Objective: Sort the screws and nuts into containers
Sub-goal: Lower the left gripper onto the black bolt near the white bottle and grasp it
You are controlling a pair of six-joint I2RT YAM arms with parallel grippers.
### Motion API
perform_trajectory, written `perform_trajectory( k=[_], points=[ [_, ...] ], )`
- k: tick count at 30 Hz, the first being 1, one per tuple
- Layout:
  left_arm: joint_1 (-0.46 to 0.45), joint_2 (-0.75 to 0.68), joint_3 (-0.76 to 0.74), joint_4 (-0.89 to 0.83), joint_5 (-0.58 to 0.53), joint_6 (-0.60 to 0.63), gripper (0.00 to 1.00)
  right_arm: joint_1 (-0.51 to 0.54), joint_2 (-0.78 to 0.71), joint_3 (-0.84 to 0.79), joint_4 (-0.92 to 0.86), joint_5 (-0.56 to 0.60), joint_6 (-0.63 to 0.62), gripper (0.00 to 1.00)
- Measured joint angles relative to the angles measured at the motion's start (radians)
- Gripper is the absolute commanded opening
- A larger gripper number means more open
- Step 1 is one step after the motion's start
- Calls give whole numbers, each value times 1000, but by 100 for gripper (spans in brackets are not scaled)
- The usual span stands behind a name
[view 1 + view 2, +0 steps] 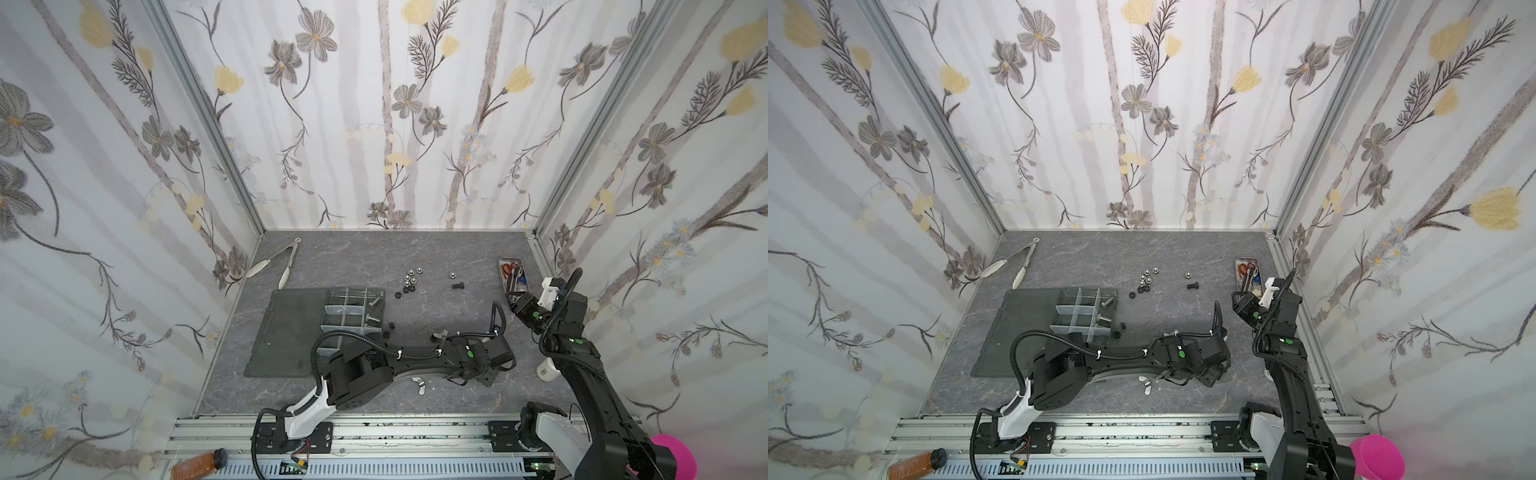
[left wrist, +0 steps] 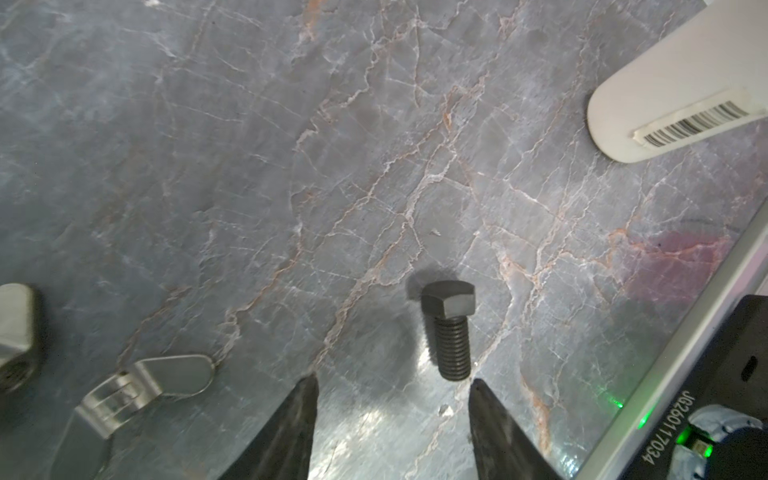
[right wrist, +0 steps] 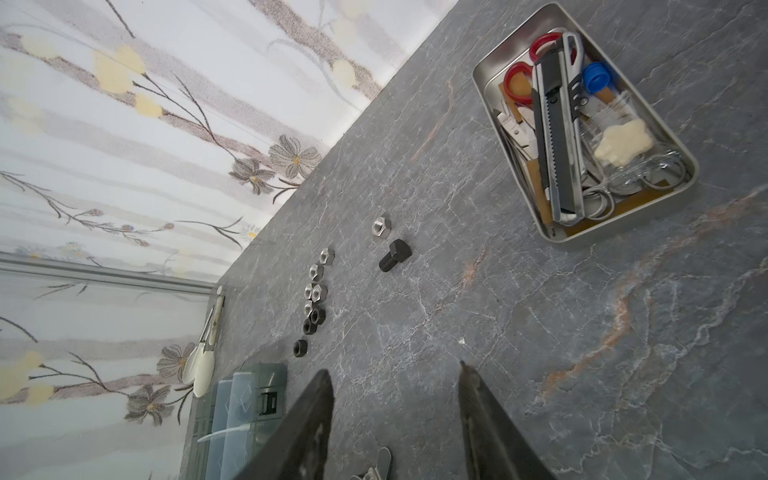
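Overall, the sort is at an early stage. The table [image 1: 436,320] carries the open organiser tray [image 1: 286,332] on its left. Of its containers [image 1: 345,311], only the cells along the edge nearest the loose parts hold anything: at least two silver screws [image 1: 372,320]. The left gripper [image 2: 392,384] hangs low near the front edge, jaws spread and empty. A black screw [image 2: 451,328] lies just ahead of one fingertip, and picking it up appears to be the step in hand. The right gripper [image 3: 397,368] is raised at the right side, jaws likewise apart, holding nothing. Unsorted on the table:
- the cluster of nuts [image 1: 409,281] behind the tray
- a lone silver nut [image 1: 452,274] beside a second black screw [image 1: 457,286]
- wing nuts [image 1: 417,381] beside the left arm
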Motion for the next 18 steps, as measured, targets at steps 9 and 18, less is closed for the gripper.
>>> perform_trajectory(
  k=[9,18],
  points=[
    [-14,60,53,-12,8,0,57,-39,31,-15,49,-15,46,50],
    [-23,122,117,-30,-4,0,50,-51,35,-16,63,-34,60,50]
  ],
)
